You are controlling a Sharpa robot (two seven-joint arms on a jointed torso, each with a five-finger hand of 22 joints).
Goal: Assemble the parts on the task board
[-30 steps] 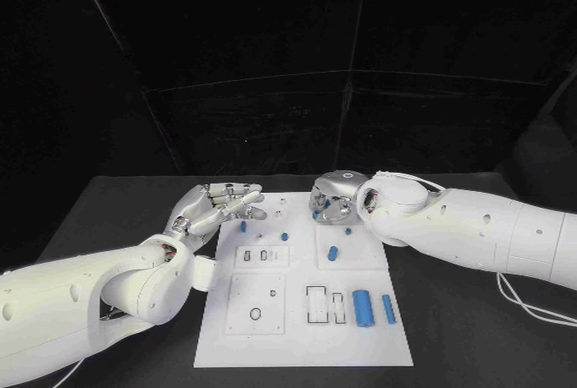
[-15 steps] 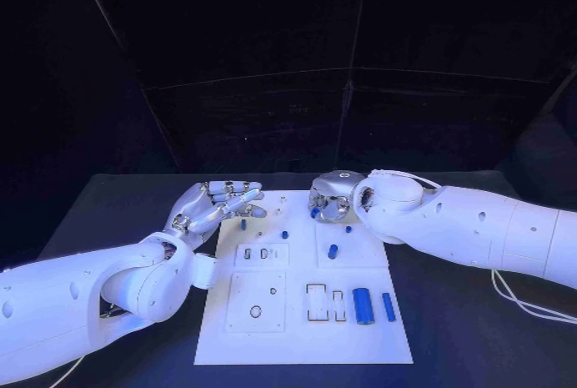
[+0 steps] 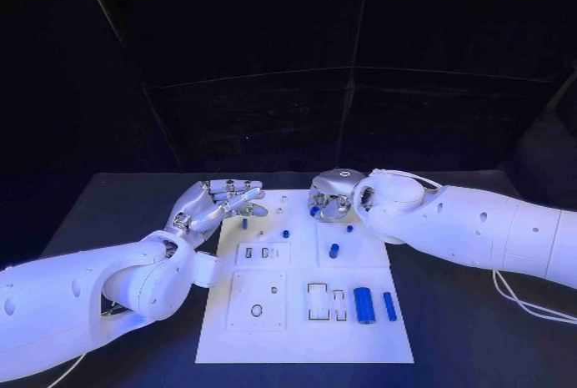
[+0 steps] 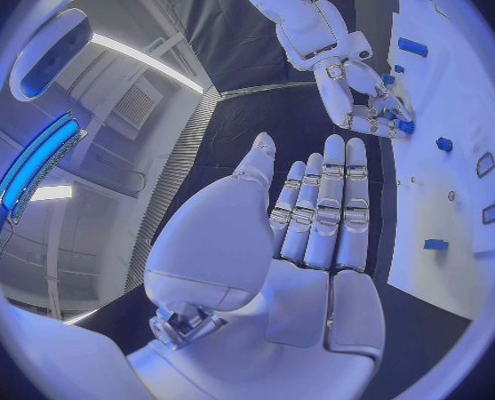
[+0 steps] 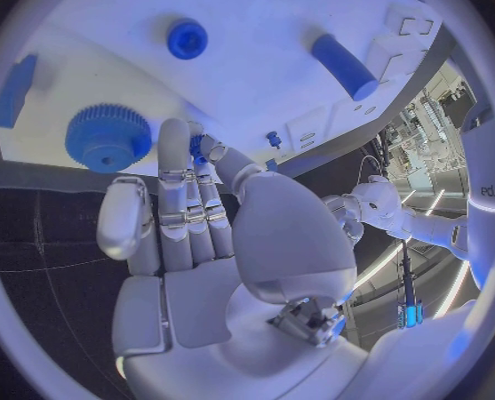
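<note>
Head view gives me the white task board (image 3: pixel 307 338) on the bench, both hands at its far end. My left hand (image 3: pixel 217 203) is spread open, holding nothing. My right hand (image 3: pixel 327 200) has its fingers curled beside a blue gear (image 5: pixel 108 138); grip unclear. Blue parts (image 3: pixel 363 304) lie nearer me.

board (image 3: pixel 301 338): 1 | robot hands: 2, left (image 3: pixel 214 206) and right (image 3: pixel 331 198) | long blue rods: 2, thick (image 3: pixel 363 305) and thin (image 3: pixel 389 306) | small blue bits on the far half of the board: about 5, hard to count | blue gear (image 5: pixel 108 138): 1 | worktop (image 3: pixel 120 213): 1
</note>
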